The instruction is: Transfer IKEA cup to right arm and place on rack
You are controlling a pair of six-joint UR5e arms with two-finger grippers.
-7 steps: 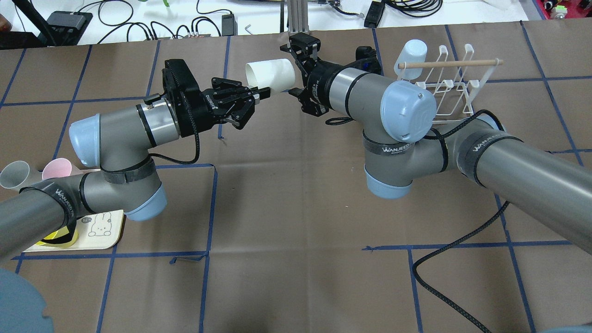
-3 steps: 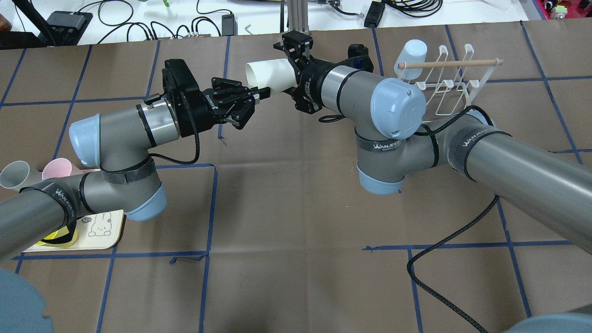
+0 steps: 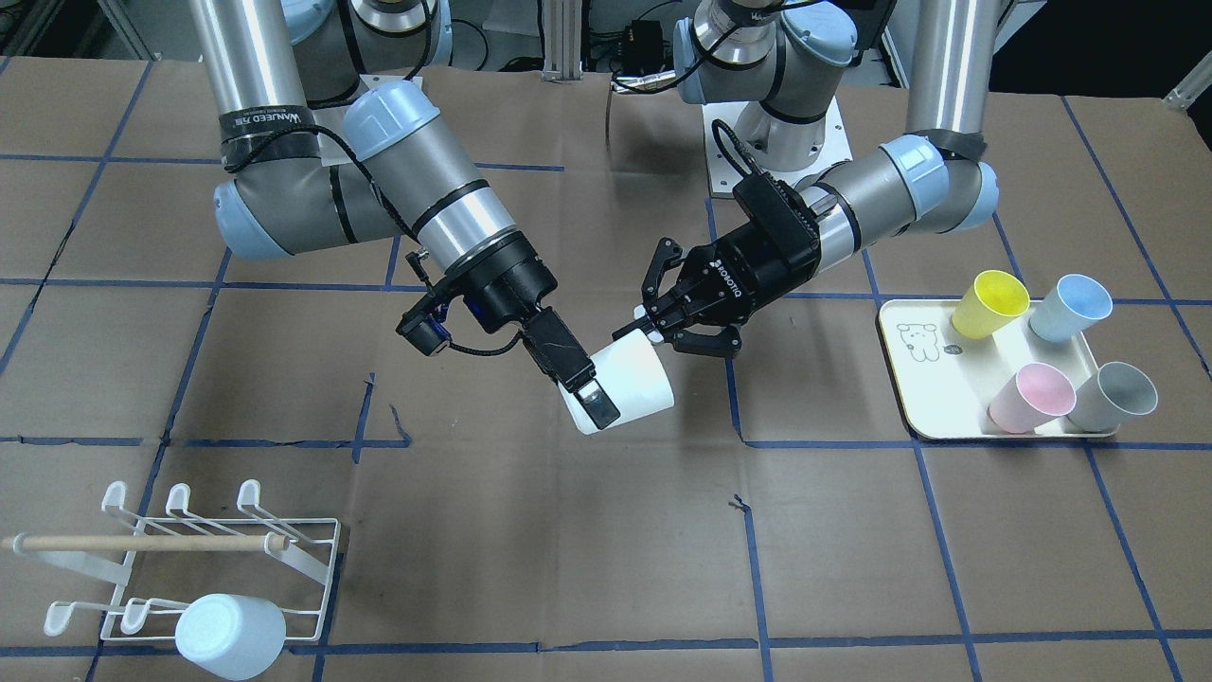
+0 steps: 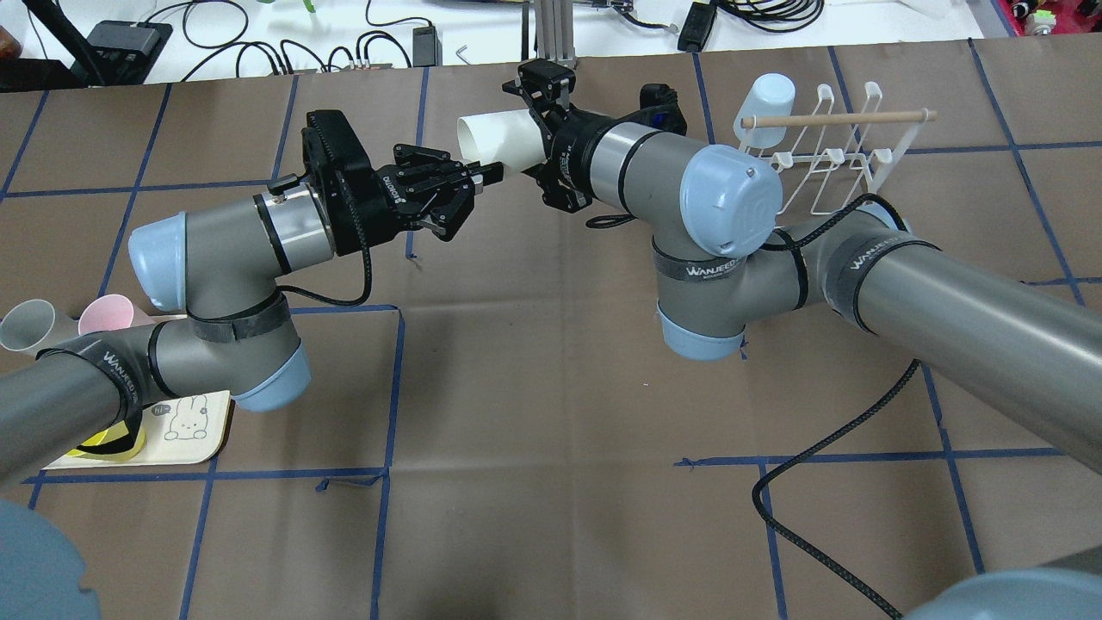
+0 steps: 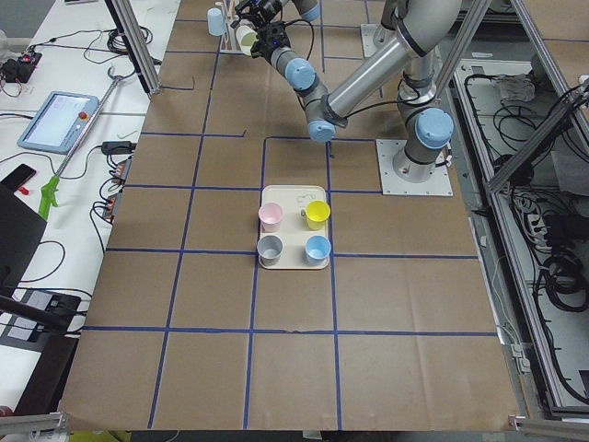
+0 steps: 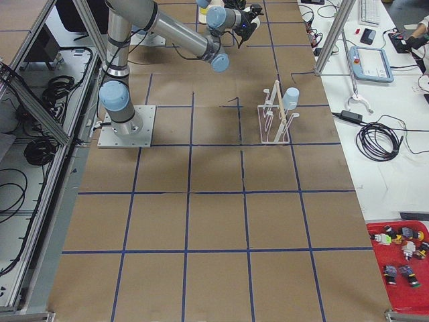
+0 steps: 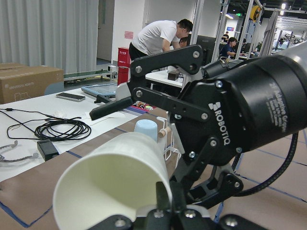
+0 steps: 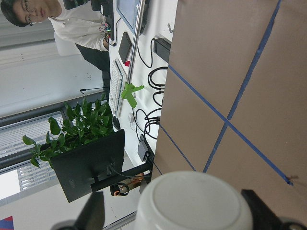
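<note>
Both arms are reaching out from the near edge of the bench (image 3: 852,568) toward its middle. Toward the left end, about midway between the near and far edges, a cream tray (image 3: 933,403) is carrying four cups. The yellow cup (image 3: 989,303) and the blue cup (image 3: 1070,308) are sitting on the nearer side. The pink cup (image 3: 1032,396) and the grey cup (image 3: 1115,396) are sitting on the farther side.

Above the middle of the bench the white cup (image 3: 630,384) is hanging on its side in the air, its mouth turned toward the left arm. The left gripper (image 3: 644,333) is pinching the wall at the rim, with its fingers clamped on it and one of them inside the mouth. The right gripper (image 3: 587,393) is sitting at the closed base with its fingers (image 8: 93,213) apart, one on each side. In the right wrist view a gap is showing between one finger and the base.

Near the far edge, toward the right end, the rack (image 3: 237,519) is standing with its dowel handle (image 3: 142,543) lying across it. A pale-blue cup (image 3: 230,637) is hanging mouth-down on one prong at the rack's far side.

Beyond the far edge a person (image 7: 160,36) in a white shirt is bending over.
</note>
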